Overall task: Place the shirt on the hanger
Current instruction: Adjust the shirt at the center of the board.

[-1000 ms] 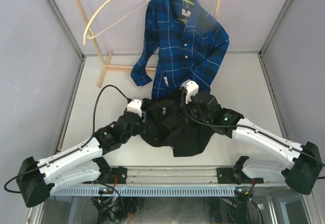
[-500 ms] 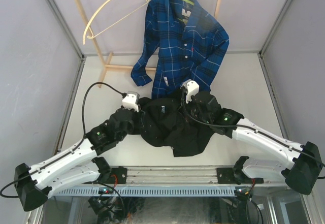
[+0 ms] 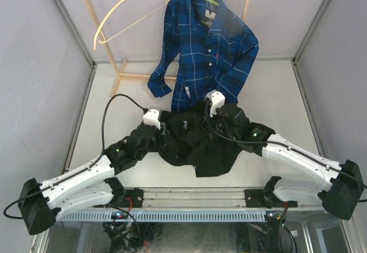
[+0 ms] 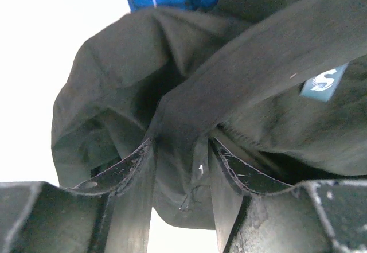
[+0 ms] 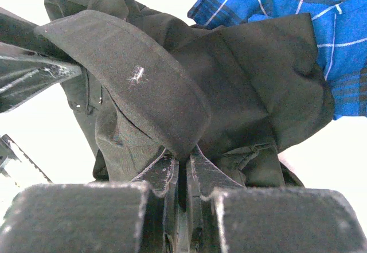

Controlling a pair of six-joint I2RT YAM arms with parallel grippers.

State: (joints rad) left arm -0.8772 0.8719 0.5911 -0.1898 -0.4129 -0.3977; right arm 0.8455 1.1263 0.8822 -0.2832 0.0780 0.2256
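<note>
Left gripper (image 4: 180,150) is shifted slightly back toward the right gripper (image 5: 182,158) since 0.5 s ago, and its cable loop is pulled lower. Right arm is unchanged. The shirt (image 3: 200,150) is bunched between both grippers: one fold sits between the still-open left fingers, another is pinched tight in the right. The hanger (image 3: 123,9) is hung well beyond both.

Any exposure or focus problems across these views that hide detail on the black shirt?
Top external: evenly lit and sharp, but the shirt reads as one dark mass. Left wrist: table blown out white; folds and the label are legible. Right wrist: same white blowout, weave crisp.
</note>
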